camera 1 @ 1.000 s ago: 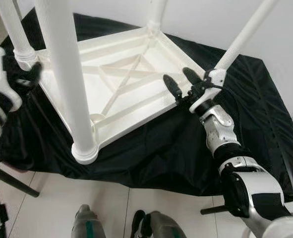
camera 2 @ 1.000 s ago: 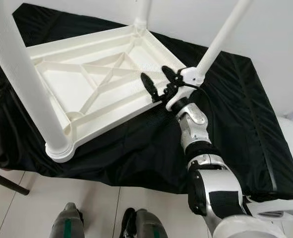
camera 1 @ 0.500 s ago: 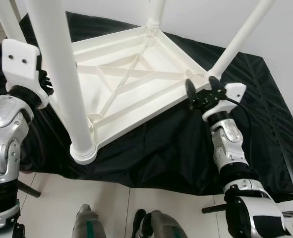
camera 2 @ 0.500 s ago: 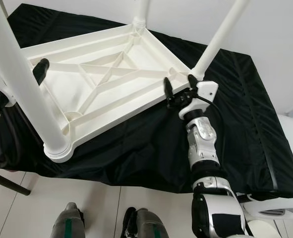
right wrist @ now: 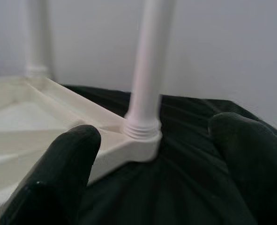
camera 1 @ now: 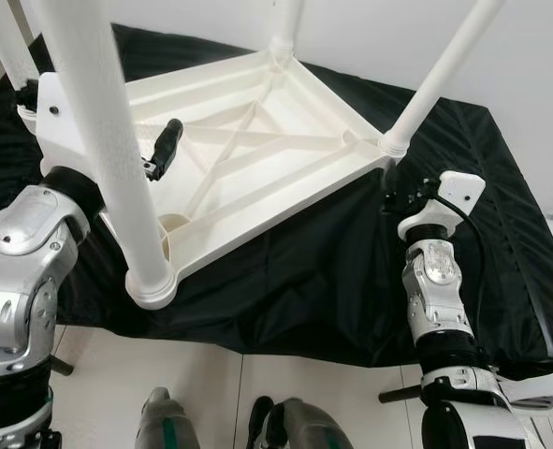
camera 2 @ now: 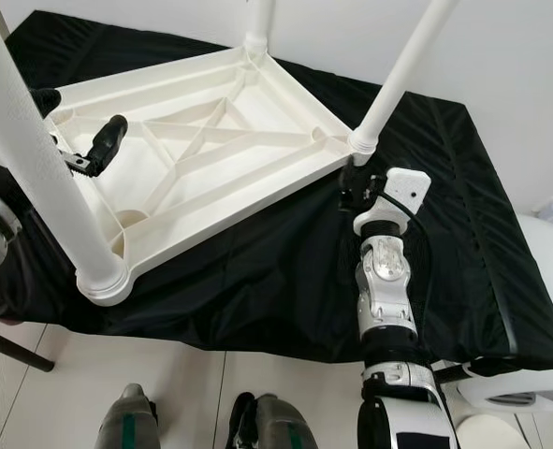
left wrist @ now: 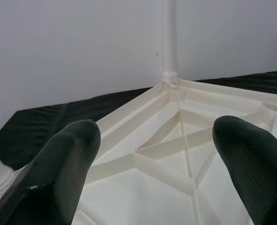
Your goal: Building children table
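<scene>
Black cloth [camera 1: 332, 281], upturned table [camera 1: 248, 159], right hand [right wrist: 152, 178] beside corner

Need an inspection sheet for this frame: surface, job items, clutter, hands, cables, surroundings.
Surface: black cloth draped over the work surface.
Job's things: white plastic table upside down on the cloth, four legs fitted and pointing up.
Clutter: nothing seen.
Hands: left hand open, over the table's ribbed underside; right hand open, facing the base of the right corner leg, not touching.
Cables: black cable along the right forearm.
Surroundings: white wall, tiled floor.
</scene>
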You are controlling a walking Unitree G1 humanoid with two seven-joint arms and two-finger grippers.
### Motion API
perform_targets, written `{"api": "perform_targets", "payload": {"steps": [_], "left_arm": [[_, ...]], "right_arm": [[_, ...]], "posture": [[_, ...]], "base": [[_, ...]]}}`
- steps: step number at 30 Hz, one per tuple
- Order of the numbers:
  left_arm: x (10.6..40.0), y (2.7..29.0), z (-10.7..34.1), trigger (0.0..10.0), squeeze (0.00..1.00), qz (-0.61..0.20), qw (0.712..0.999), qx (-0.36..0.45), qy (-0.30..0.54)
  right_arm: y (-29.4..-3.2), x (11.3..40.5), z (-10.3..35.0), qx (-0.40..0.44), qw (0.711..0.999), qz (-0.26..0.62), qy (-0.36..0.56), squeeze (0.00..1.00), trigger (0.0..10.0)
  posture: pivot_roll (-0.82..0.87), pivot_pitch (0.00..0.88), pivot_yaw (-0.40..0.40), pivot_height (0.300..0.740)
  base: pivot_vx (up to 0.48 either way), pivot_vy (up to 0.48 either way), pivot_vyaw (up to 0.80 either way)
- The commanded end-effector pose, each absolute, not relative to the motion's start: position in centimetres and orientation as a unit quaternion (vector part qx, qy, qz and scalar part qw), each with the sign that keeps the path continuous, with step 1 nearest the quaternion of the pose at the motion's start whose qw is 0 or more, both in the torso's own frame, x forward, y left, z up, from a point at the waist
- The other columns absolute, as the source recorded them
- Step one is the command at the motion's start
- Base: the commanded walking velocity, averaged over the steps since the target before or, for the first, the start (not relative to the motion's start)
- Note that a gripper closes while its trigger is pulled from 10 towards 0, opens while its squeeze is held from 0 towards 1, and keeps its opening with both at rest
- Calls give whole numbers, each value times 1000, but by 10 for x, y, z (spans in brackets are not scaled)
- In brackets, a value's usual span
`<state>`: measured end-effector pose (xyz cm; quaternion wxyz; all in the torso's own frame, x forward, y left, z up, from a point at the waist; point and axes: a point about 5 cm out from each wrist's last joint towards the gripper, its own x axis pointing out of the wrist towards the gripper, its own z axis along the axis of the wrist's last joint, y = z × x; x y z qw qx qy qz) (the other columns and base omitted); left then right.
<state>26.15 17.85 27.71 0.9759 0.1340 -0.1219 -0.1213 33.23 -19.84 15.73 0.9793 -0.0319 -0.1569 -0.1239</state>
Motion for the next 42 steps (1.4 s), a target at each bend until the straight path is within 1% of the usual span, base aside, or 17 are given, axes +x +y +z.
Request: {"api": "perform_targets", "payload": {"steps": [1,10,14,18,19,22,25,30,32,35,37,42], "left_arm": [[256,174,277,10000,0,-104,978,135,-118],[251,168,283,10000,0,-105,978,136,-114],[250,156,290,10000,0,-112,978,133,-112],[249,152,290,10000,0,-120,978,135,-107],[248,148,289,10000,0,-133,976,143,-98],[248,147,288,10000,0,-136,975,145,-95],[246,142,288,10000,0,-157,973,146,-88],[244,137,287,10000,0,-168,972,145,-79],[242,134,286,10000,0,-173,971,147,-75],[242,134,286,10000,0,-173,971,146,-74],[239,131,285,10000,0,-178,971,143,-69],[237,130,284,10000,0,-183,970,146,-63]], "right_arm": [[-206,332,149,-47,977,-159,-130,0,10000],[-204,333,139,-53,975,-197,-86,0,10000],[-199,334,123,-40,972,-230,-38,0,10000],[-197,334,120,-34,971,-236,-26,0,10000],[-196,336,117,-29,969,-244,-14,0,10000],[-196,337,117,-28,969,-247,-9,0,10000],[-193,348,121,-16,969,-248,-9,0,10000],[-191,357,128,-9,969,-246,-10,0,10000],[-193,364,133,-6,970,-245,-8,0,10000],[-194,366,134,-6,970,-243,-8,0,10000],[-197,371,139,-4,970,-245,-5,0,10000],[-200,377,143,-7,970,-244,-2,0,10000]], "posture": [[187,89,-152,740],[197,99,-148,740],[208,113,-134,740],[213,117,-131,740],[217,119,-126,740],[217,119,-126,740],[221,129,-117,740],[217,140,-113,740],[213,157,-115,740],[213,157,-115,740],[208,184,-117,740],[209,208,-121,740]], "base": [[0,0,0],[0,0,0],[0,0,0],[0,0,0],[0,0,0],[0,0,0],[0,0,0],[0,0,0],[0,0,0],[0,0,0],[0,0,0],[0,0,0]]}}
